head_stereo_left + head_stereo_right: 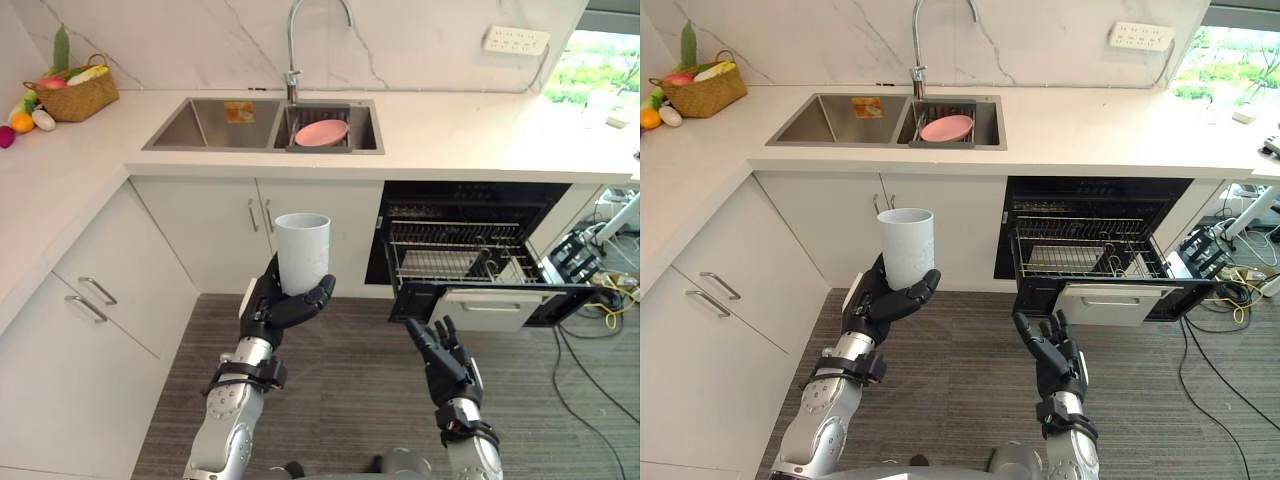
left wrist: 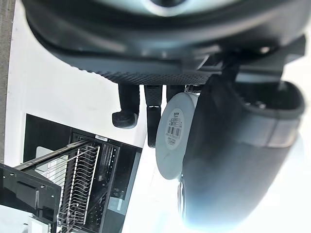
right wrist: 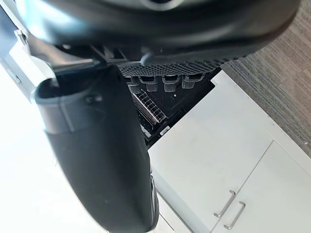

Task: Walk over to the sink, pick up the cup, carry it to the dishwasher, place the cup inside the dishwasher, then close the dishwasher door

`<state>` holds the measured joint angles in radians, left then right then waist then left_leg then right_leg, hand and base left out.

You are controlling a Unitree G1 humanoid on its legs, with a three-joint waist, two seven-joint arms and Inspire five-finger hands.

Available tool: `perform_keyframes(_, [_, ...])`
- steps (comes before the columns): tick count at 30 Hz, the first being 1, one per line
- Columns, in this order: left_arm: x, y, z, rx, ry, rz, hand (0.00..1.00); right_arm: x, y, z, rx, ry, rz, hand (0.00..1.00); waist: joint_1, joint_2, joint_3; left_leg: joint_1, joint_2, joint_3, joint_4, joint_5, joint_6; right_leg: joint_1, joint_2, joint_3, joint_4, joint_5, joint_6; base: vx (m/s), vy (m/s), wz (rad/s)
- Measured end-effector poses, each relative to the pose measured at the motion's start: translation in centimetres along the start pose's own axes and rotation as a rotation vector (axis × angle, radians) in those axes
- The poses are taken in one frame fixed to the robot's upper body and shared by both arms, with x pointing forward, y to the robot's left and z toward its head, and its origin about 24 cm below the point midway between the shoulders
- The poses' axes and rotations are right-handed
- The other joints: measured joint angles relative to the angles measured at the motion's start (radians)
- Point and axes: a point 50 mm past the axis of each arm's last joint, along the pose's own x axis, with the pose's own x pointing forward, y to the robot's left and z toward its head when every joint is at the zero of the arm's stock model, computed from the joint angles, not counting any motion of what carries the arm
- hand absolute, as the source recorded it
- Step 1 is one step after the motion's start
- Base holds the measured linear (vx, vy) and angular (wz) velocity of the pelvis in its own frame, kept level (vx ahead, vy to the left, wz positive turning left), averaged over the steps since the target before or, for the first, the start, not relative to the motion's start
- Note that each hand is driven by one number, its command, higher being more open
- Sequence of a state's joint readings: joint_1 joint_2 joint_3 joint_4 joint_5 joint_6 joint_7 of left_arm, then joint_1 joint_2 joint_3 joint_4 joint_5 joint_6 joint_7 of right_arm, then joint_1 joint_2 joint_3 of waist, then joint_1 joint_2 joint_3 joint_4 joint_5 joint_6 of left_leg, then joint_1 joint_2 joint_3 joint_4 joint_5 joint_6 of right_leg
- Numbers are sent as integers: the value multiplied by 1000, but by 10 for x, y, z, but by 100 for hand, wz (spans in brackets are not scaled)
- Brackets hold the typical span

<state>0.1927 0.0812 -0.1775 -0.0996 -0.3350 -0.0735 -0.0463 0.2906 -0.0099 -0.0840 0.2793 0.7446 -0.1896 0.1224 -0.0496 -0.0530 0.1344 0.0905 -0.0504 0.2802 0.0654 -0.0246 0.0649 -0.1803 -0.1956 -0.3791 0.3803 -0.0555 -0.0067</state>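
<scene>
I am carrying the tall white cup [image 1: 302, 250] upright, left hand [image 1: 272, 308] curled round it; right hand [image 1: 447, 366] hovering, fingers relaxed; next, I judge, crossing right to the black dishwasher [image 1: 455, 250], standing open.

Matt white cup [image 1: 302, 252], brushed steel sink [image 1: 190, 124], woven basket [image 1: 78, 100].
</scene>
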Motion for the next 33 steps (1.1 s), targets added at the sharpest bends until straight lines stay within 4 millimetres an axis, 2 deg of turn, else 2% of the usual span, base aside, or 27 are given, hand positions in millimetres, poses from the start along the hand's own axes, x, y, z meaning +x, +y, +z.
perform_keyframes(1, [-2,-4,-4,-14,13,-3,0,-1,-3,3,-17,-3,3,100,-1,5,0,6,1,-6,16,-21,-7,16,-1,-8,1,-6,-47,186,-67,8])
perform_keyframes(2, [-3,-10,-4,-25,12,-25,0,-2,-3,7,-33,-12,14,100,3,29,-13,-6,16,-8,43,-43,-14,26,9,-12,-17,-10,-49,268,-82,5])
perform_keyframes(5, [-2,-26,4,-36,-28,-90,0,1,15,18,-27,-83,85,100,6,38,-18,-39,56,-18,135,-115,-32,40,38,-33,-11,-61,-45,193,-85,6])
perform_keyframes(7, [-3,-33,3,-41,-27,-125,0,1,26,31,-21,-158,117,100,6,52,-30,-28,90,-18,193,-164,-48,75,55,-37,-16,-99,-51,215,-84,10])
perform_keyframes(8, [-2,-38,5,-38,-39,-148,0,0,36,43,-5,-226,145,100,4,66,-28,-89,146,-13,437,-227,-56,100,75,-48,-3,-129,-58,256,-4,2])
perform_keyframes(9, [-3,-42,6,-48,-46,-154,0,-2,44,55,4,-291,167,100,8,75,-24,-180,219,-19,743,-196,-52,123,91,-42,34,-169,-61,265,-10,-5])
perform_keyframes(10, [-4,-42,6,-55,-47,-151,0,-4,49,61,3,-316,187,100,9,86,-23,-219,252,-28,850,-148,-54,143,106,-38,40,-183,-62,295,-6,-31])
perform_keyframes(11, [-5,-42,6,-60,-46,-146,0,-9,55,72,-16,-372,221,100,11,98,-26,-286,309,-44,1023,-93,-67,181,131,-26,41,-210,-60,326,21,-48])
perform_keyframes(12, [-5,-41,6,-57,-46,-143,0,-11,60,80,-21,-422,242,100,12,101,-31,-323,335,-48,1089,-105,-65,214,137,-2,41,-229,-55,335,46,-57])
perform_keyframes(13, [-5,-40,6,-58,-46,-143,0,-11,61,83,-20,-442,250,100,14,99,-33,-333,340,-43,1079,-118,-62,227,136,14,35,-232,-53,348,59,-76])
perform_keyframes(14, [-5,-41,6,-65,-47,-144,0,-10,64,89,-14,-475,261,100,19,97,-33,-339,343,-26,984,-151,-54,252,128,53,14,-232,-53,381,99,-77])
perform_keyframes(15, [-5,-42,6,-72,-46,-148,0,-10,64,92,-13,-492,263,100,22,91,-36,-333,325,-21,847,-164,-56,263,112,80,4,-234,-48,460,157,-95])
perform_keyframes(16, [-5,-44,5,-77,-43,-157,0,-9,66,95,-11,-509,264,100,24,80,-42,-311,278,-36,585,-162,-69,265,80,119,-2,-240,-28,393,173,-75])
perform_keyframes(17, [-5,-46,5,-80,-42,-161,0,-9,66,96,-13,-513,269,100,26,79,-43,-298,254,-58,449,-147,-89,265,65,139,-4,-243,-10,382,223,-87])
perform_keyframes(18, [-6,-48,4,-85,-40,-167,0,-7,66,98,-30,-513,275,100,31,84,-46,-276,223,-116,218,-88,-122,269,49,178,-11,-248,21,413,270,-88])
perform_keyframes(19, [-6,-49,4,-90,-40,-167,0,-5,64,98,-45,-502,272,100,36,88,-48,-264,219,-150,74,-22,-150,286,41,212,-23,-252,60,438,292,-83])
perform_keyframes(20, [-6,-49,4,-91,-39,-165,0,-4,63,98,-54,-494,269,100,36,92,-50,-259,219,-152,41,8,-156,295,40,224,-30,-258,77,484,310,-83])
perform_keyframes(21, [-7,-47,2,-89,-32,-157,0,-1,59,95,-66,-473,260,100,41,96,-60,-248,212,-146,64,130,-130,323,35,258,-51,-267,105,513,329,-72])
perform_keyframes(22, [-9,-40,0,-65,-16,-148,0,2,59,88,-55,-445,251,100,35,66,-78,-257,186,-127,117,143,-112,345,-3,284,-91,-258,122,519,313,-62])
perform_keyframes(24, [-6,-34,4,-43,-31,-136,0,5,64,88,-49,-444,266,100,27,37,-77,-292,151,-103,179,80,-83,351,-50,295,-134,-216,148,425,236,-15])
perform_keyframes(26, [-3,-31,7,-38,-42,-111,0,13,67,88,-46,-441,269,100,29,37,-77,-301,128,-90,223,23,-67,359,-78,288,-149,-161,165,414,310,1])
perform_keyframes(27, [-2,-30,8,-36,-50,-109,0,15,66,87,-39,-435,254,100,33,36,-76,-285,107,-90,229,-5,-60,359,-96,272,-102,-133,179,365,316,12])
perform_keyframes(28, [-1,-30,9,-35,-53,-111,0,15,64,86,-34,-430,243,100,33,35,-75,-271,98,-92,228,-15,-53,344,-107,264,-49,-124,183,279,240,20])
perform_keyframes(30, [1,-29,10,-30,-53,-110,0,17,60,76,-11,-402,198,100,36,26,-63,-167,64,-84,178,-46,-29,229,-191,227,286,-46,166,260,171,2])
perform_keyframes(31, [0,-27,10,-26,-49,-101,0,18,61,72,-9,-390,191,100,36,29,-61,-140,62,-77,168,-55,-20,199,-200,222,350,-52,160,223,106,-27])
perform_keyframes(32, [1,-21,12,-19,-51,-78,0,18,62,66,-22,-366,190,100,33,38,-58,-100,73,-62,155,-68,-13,142,-200,175,416,-108,129,185,72,-49])
perform_keyframes(33, [2,-17,15,-15,-64,-56,0,18,65,64,-43,-358,201,100,36,48,-51,-66,92,-39,129,-77,-16,87,-179,101,391,-153,113,171,50,-57])
